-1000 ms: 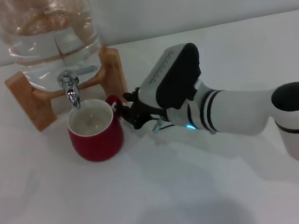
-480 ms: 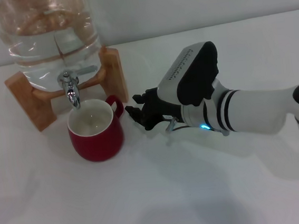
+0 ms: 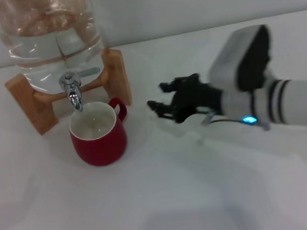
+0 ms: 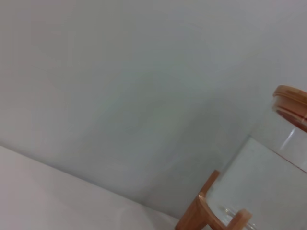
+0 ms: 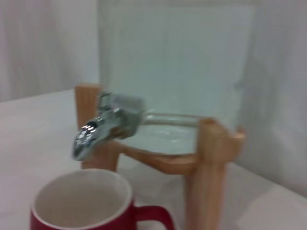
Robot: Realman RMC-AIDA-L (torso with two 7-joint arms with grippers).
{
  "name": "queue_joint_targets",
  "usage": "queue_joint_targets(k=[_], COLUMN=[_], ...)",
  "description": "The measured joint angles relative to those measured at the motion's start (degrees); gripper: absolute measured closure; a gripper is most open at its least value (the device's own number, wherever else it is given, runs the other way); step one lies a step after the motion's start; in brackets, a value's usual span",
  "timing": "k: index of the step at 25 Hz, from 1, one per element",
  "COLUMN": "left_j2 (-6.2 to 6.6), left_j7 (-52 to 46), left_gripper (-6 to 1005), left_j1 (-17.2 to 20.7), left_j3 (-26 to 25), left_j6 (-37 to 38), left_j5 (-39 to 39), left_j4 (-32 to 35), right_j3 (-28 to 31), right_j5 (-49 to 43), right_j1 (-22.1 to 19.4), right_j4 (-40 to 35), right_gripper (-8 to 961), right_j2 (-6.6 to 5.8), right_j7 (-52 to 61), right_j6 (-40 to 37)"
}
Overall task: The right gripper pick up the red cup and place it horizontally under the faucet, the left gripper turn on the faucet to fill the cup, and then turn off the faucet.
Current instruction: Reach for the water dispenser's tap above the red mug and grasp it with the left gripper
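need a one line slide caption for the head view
Red cup stands upright under the faucet of the water jar while the open right gripper hovers apart from its handle.

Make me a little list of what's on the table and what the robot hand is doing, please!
red cup: upright on the white table, right under the spout, handle toward the robot's right
inside of cup: cream, no water stream seen
faucet: chrome, on the glass water jar
jar stand: wooden stand holding the jar
right gripper: open, empty, apart from the cup on its handle side
left gripper: not in view
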Motion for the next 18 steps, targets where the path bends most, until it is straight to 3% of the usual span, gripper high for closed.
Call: queue_joint_targets(k=[3, 5, 7, 8, 9, 15, 18], left_j2=[0.09, 0.16, 0.22, 0.24, 0.30, 1.45, 1.14], left_j7=[0.00, -0.03, -0.23, -0.36, -0.64, -5.83, -10.13], left_gripper=[112, 112, 112, 112, 112, 112, 112], left_j1=[0.08, 0.10, 0.05, 0.00, -0.09, -1.96, -4.24], left_j3=[0.00, 0.04, 0.27, 0.35, 0.48, 0.62, 0.79], left_j6=[0.00, -0.01, -0.05, -0.08, -0.09, -1.34, -2.25], left_j5=[0.06, 0.14, 0.18, 0.20, 0.26, 5.03, 10.99], left_j4=[0.03, 0.03, 0.09, 0.16, 0.26, 1.50, 5.40], right_j3=[5.26, 11.31, 18.36, 18.36, 23.71, 30.83, 33.54], right_j5=[-1.52, -2.60, -4.65, -4.65, -8.61, -21.12, -26.18], right_j1=[-4.56, -7.96, -11.22, -11.22, -13.49, -13.94, -13.51], right_j4=[2.33, 2.68, 2.32, 2.32, 2.18, 2.07, 1.93], right_gripper=[547, 463, 442, 431, 420, 399, 399], right_j2=[-2.15, -2.40, -1.61, -1.61, -0.36, 1.67, 3.01], right_j7=[0.18, 0.89, 3.27, 3.27, 7.53, 20.09, 23.65], right_j6=[7.06, 14.09, 20.04, 20.04, 23.28, 26.36, 27.84])
